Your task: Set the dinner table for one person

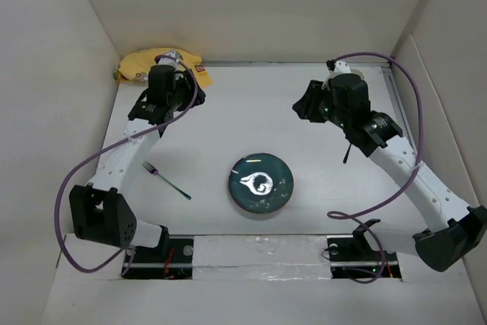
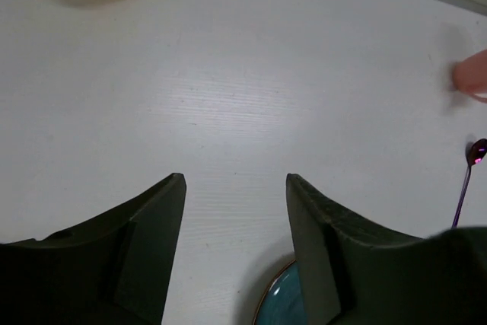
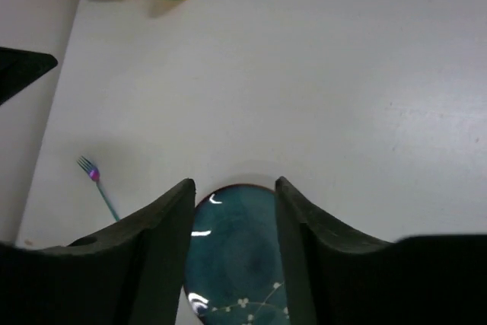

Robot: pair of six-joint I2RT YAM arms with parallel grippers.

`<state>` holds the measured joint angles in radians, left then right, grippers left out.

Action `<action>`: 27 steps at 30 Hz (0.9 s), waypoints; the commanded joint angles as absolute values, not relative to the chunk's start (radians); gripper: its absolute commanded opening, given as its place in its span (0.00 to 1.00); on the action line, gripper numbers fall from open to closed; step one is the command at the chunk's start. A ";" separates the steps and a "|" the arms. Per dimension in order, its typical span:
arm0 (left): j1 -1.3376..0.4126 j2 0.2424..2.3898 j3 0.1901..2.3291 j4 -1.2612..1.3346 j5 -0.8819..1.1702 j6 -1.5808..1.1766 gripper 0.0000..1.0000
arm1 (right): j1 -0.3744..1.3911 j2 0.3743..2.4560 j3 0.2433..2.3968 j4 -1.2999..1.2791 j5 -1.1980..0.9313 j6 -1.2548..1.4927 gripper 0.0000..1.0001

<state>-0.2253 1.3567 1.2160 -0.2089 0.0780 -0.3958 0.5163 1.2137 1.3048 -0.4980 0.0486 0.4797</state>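
Top external view shows the dinner table (image 1: pixel 251 112) filling the space between white walls. A teal plate (image 1: pixel 261 183) lies near its front middle, a fork (image 1: pixel 167 180) lies to the plate's left, and a yellow cloth (image 1: pixel 148 62) sits in the far left corner. The left gripper (image 2: pixel 236 180) and right gripper (image 3: pixel 234 183) both hover above the table with fingers spread, holding nothing.

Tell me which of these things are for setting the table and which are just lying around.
For the job: dinner table, teal plate, fork, spoon, yellow cloth crumpled in the far left corner.
Lying about, likely: a blurred pink thing I cannot identify.
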 commanded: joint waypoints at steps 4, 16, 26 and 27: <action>-0.225 1.525 1.463 -0.257 -0.058 -0.396 0.56 | 0.492 1.219 1.344 -0.411 -0.034 0.466 0.00; -0.108 2.110 2.090 -0.434 -0.224 -0.382 0.32 | 0.483 1.262 1.348 -0.382 -0.028 0.460 0.00; -0.075 2.295 2.108 -0.373 -0.192 -0.402 0.74 | 0.483 1.330 1.391 -0.433 -0.046 0.448 0.46; -0.075 2.295 2.096 -0.330 -0.192 -0.402 0.75 | 0.495 1.335 1.391 -0.434 -0.052 0.448 0.48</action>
